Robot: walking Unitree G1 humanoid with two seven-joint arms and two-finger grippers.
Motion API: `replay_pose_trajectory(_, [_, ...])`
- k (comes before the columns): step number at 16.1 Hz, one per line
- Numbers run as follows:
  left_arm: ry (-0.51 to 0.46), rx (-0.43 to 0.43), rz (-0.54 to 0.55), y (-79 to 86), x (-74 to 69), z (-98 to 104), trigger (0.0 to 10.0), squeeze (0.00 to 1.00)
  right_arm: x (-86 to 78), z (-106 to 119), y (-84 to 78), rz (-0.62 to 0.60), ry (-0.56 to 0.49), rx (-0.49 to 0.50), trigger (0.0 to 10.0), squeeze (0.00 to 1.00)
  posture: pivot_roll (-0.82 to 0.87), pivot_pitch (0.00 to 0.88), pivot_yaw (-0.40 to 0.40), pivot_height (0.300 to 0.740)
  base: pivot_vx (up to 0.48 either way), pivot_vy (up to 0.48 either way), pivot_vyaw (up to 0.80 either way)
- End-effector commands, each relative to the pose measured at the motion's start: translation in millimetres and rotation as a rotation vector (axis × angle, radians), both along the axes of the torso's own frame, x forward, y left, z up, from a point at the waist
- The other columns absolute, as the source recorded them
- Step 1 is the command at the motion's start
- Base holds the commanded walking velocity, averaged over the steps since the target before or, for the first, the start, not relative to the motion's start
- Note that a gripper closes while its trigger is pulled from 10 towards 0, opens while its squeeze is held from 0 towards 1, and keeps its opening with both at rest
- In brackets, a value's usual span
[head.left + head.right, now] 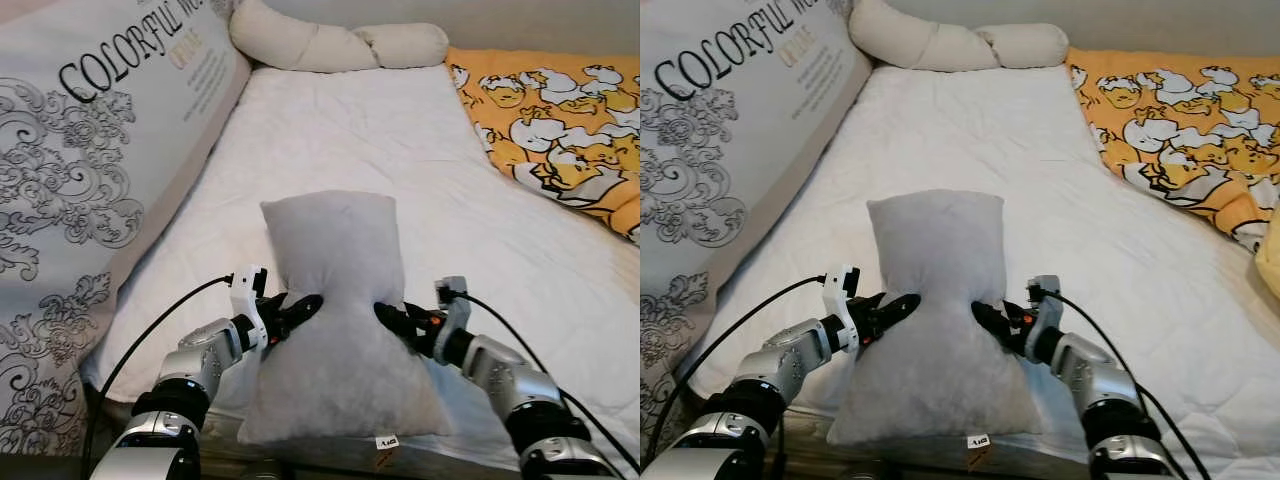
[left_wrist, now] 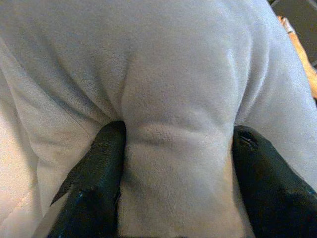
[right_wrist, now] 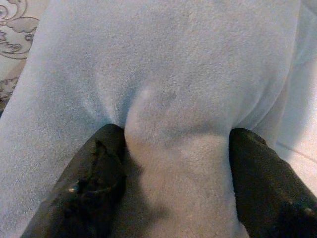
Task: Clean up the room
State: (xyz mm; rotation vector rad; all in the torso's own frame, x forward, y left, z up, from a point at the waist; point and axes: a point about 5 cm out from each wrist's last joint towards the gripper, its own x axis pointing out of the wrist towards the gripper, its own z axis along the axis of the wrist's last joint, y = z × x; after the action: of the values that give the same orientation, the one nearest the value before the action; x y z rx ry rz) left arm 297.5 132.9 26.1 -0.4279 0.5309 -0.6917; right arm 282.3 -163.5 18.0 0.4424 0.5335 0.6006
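A grey plush pillow [image 1: 335, 310] stands on the near edge of the white bed [image 1: 350, 140], pinched in at its middle from both sides. My left gripper [image 1: 298, 310] presses into its left flank, shut on a fold of the fabric [image 2: 176, 163] between its two black fingers [image 2: 94, 183]. On the opposite flank my right gripper [image 1: 392, 318] is shut on another fold [image 3: 176, 163], fingers [image 3: 257, 183] sunk into the plush. A small tag [image 1: 387, 441] hangs at the pillow's lower edge.
A large patterned cushion with lettering [image 1: 90, 170] leans along the bed's left side. A cream bolster [image 1: 330, 42] lies at the head of the bed. An orange cartoon-print blanket [image 1: 560, 120] covers the far right part of the mattress.
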Motion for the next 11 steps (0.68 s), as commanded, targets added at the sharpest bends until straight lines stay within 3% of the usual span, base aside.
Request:
replay_pose_trajectory(1, [0.070, 0.038, -0.027, -3.6, -6.9, -10.5, 0.0, 0.00, 3.7, 1.0, 7.4, 0.030, -0.008, -0.033, 0.0, 0.00, 0.04, 0.000, 0.069, 0.740, 0.000, 0.000, 0.00])
replay_pose_trajectory(6, [0.060, 0.042, -0.023, -4.0, -5.6, -9.4, 0.0, 0.00, 3.9, -1.6, 16.6, 0.028, -0.025, -0.060, 0.0, 0.00, 0.04, 0.000, 0.058, 0.740, 0.000, 0.000, 0.00])
replay_pose_trajectory(11, [0.048, 0.053, -0.037, -5.4, -4.5, -7.0, 0.0, 0.00, 6.8, 0.9, 21.6, 0.004, -0.051, -0.026, 0.0, 0.00, 0.04, 0.000, 0.090, 0.740, 0.000, 0.000, 0.00])
